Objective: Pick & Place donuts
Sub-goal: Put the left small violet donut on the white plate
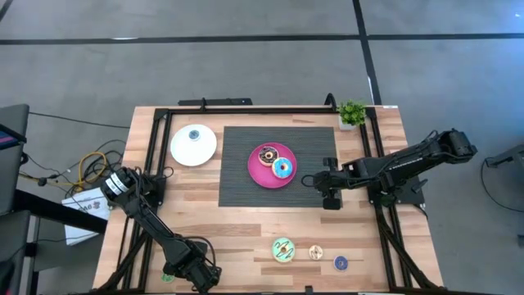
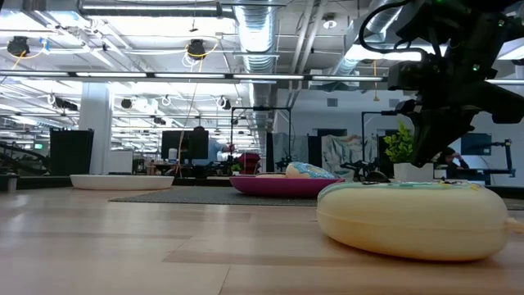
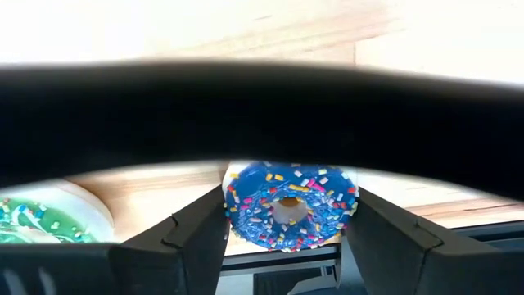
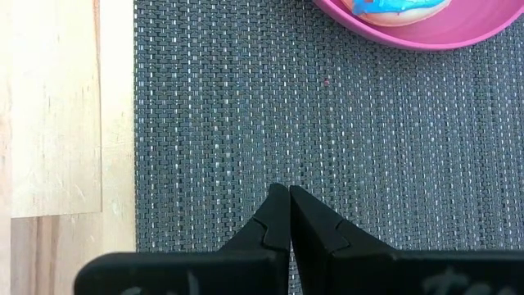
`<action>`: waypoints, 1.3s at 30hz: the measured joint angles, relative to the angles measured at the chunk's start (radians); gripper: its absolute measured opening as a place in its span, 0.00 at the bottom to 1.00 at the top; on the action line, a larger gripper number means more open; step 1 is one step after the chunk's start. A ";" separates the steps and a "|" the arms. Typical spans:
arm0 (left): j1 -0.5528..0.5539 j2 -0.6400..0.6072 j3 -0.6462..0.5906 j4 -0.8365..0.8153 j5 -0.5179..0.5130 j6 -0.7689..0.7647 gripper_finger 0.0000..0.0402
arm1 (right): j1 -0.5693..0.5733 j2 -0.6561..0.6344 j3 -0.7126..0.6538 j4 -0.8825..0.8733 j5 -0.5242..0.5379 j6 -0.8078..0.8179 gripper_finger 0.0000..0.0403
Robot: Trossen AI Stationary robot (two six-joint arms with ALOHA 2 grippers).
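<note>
My left gripper (image 1: 195, 274) sits at the table's near left corner, with a tiny blue sprinkled donut (image 3: 288, 205) between its fingers and a tiny green one (image 3: 33, 220) beside it. My right gripper (image 1: 311, 181) is shut and empty over the dark mat (image 4: 327, 123), just right of the pink plate (image 1: 260, 176). That plate carries the chocolate donut (image 1: 266, 155) and the light blue donut (image 1: 284, 169). A tiny blue donut (image 1: 195, 135) lies on the white plate (image 1: 182, 152). The pale green donut (image 1: 283, 250), a tiny cream one (image 1: 316, 252) and a tiny blue one (image 1: 341, 263) lie near the table's near edge. My left gripper has the tiny blue donut pinched between its two fingers (image 3: 201, 238), which meet its outer rim (image 3: 232, 209) on opposite sides. The ring faces the wrist camera, hole showing. I cannot tell whether it rests on the table or hangs clear.
A small potted plant (image 1: 352, 113) stands at the far right corner. Black frame rails (image 1: 155, 147) run along the table's sides. Cables and papers lie off the left edge. Bare wood shows between the mat and the near row of donuts.
</note>
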 joint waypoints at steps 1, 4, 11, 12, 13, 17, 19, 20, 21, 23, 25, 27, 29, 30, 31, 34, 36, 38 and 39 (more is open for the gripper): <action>0.000 0.000 0.000 0.000 -0.001 0.000 0.54 | 0.000 0.000 0.000 0.000 0.000 0.000 0.00; 0.000 0.000 0.000 0.000 -0.002 0.000 0.54 | 0.000 0.000 0.000 0.000 0.000 0.000 0.00; 0.000 -0.003 0.000 -0.001 -0.006 0.001 0.54 | 0.000 0.000 0.000 0.000 0.000 0.000 0.00; -0.001 -0.006 0.000 0.000 -0.010 0.002 0.54 | 0.000 0.000 0.000 0.000 0.000 0.000 0.00; -0.001 -0.009 0.000 -0.001 -0.016 0.002 0.54 | 0.000 0.000 0.000 0.000 0.000 0.000 0.00; -0.001 -0.023 -0.002 -0.020 -0.046 0.002 0.54 | 0.000 0.000 0.000 0.000 0.000 0.000 0.00; 0.002 -0.027 -0.002 -0.038 -0.052 0.002 0.54 | 0.000 0.000 0.000 0.000 0.000 -0.001 0.00; 0.004 -0.029 -0.002 -0.042 -0.055 0.005 0.54 | 0.000 0.000 0.000 0.000 0.001 -0.001 0.00; 0.007 -0.029 -0.002 -0.042 -0.055 0.007 0.54 | 0.000 0.000 0.000 0.001 0.001 -0.001 0.00; 0.013 -0.029 -0.002 -0.042 -0.055 0.023 0.54 | 0.000 0.000 0.000 0.003 0.001 -0.001 0.00; 0.026 -0.029 -0.002 -0.042 -0.054 0.051 0.54 | 0.000 0.000 0.000 0.015 0.001 -0.001 0.00; 0.043 -0.030 -0.002 -0.045 -0.052 0.088 0.54 | 0.000 0.000 0.000 0.033 0.001 -0.001 0.00; 0.063 -0.030 -0.002 -0.049 -0.052 0.132 0.54 | 0.000 0.000 0.000 0.048 0.001 -0.001 0.00; 0.075 -0.031 -0.002 -0.053 -0.052 0.153 0.54 | 0.000 0.000 0.000 0.053 0.001 0.000 0.00; 0.087 -0.031 -0.002 -0.058 -0.052 0.173 0.54 | 0.000 0.000 0.000 0.058 0.001 0.000 0.00; 0.127 -0.032 -0.002 -0.074 -0.050 0.257 0.54 | 0.000 0.000 0.000 0.071 0.001 0.000 0.00; 0.157 -0.034 -0.002 -0.090 -0.051 0.326 0.54 | 0.000 0.000 0.000 0.080 0.001 0.000 0.00; 0.192 -0.037 -0.002 -0.110 -0.052 0.395 0.54 | 0.001 0.000 0.000 0.084 0.001 0.004 0.00; 0.210 -0.041 -0.002 -0.126 -0.058 0.431 0.54 | 0.001 0.000 0.000 0.089 0.001 0.007 0.00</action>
